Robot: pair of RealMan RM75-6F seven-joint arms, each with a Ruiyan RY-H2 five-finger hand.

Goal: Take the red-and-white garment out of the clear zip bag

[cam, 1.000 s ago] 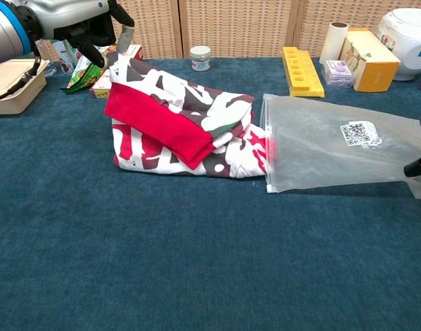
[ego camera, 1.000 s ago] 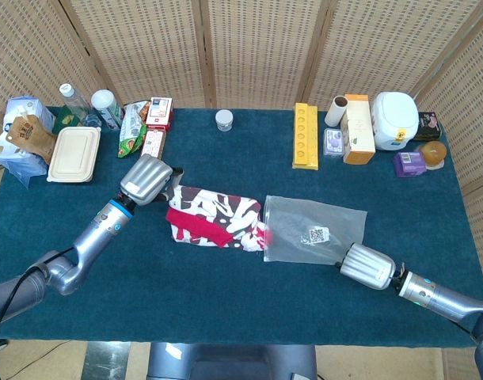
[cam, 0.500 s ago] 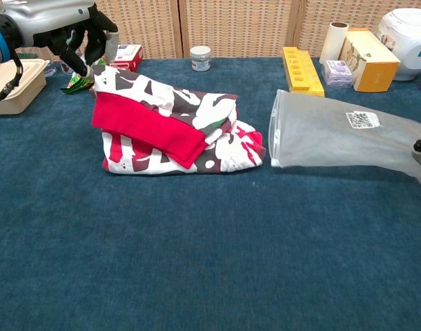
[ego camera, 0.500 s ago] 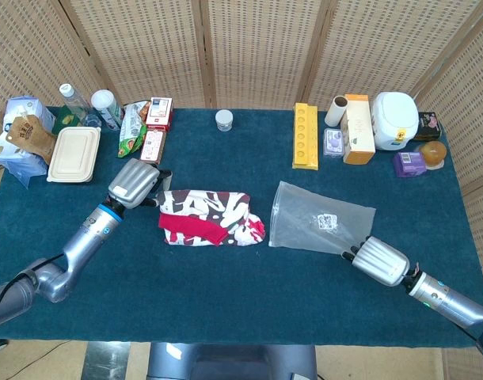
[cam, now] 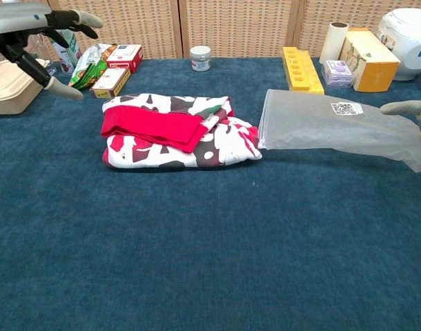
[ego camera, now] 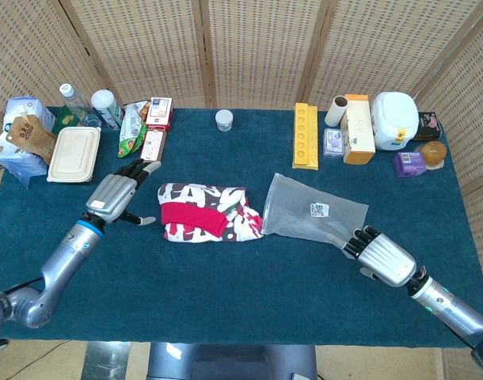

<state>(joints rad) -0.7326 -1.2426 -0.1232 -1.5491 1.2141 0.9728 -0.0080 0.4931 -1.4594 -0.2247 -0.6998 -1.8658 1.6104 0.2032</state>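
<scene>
Both hands empty, we note. Left hand (ego camera: pixel 115 199) near left edge of table (ego camera: pixel 226 293), fingers (cam: pixel 72 18) spread, gripping nothing. Red-and-white garment (ego camera: pixel 206 221) folded mid-table, fully outside clear zip bag (ego camera: pixel 313 217), whose mouth touches its right end. Right hand (ego camera: pixel 384 255) toward front right corner, fingers apart by bag's far end, holding nothing.

Bare table (cam: pixel 197 262) in front of garment (cam: pixel 176 131)
</scene>
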